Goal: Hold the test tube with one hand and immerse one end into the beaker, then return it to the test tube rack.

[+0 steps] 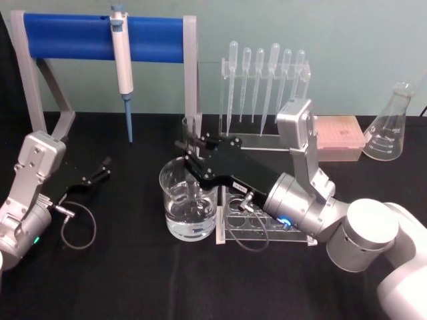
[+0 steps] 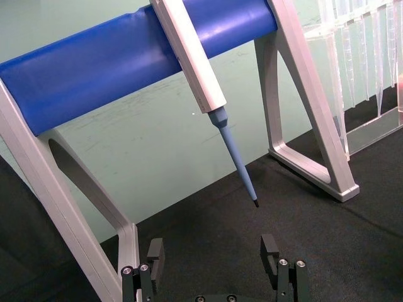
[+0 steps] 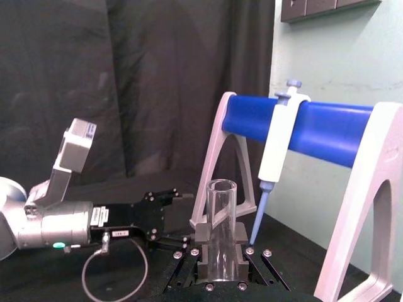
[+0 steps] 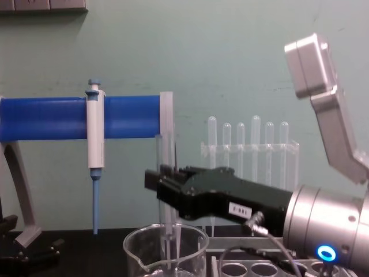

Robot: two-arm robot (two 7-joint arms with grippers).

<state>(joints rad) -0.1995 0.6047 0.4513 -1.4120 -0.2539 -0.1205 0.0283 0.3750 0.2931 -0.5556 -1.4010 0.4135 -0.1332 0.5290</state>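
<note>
A black-cloth bench meets a pale green wall, with a black curtain on the robot's left. At 11 o'clock a grey frame with a blue padded bar carries a white-and-blue pipettor, and at 2 o'clock stands a clear conical flask. The black right end effector is clamped on the clear glass test tube, which stands upright with its lower end inside the wide glass beaker at centre; the clear plastic test tube rack is just beside the beaker at 3 o'clock. The black left end effector rests at 9 o'clock with its 2 fingers apart.
</note>
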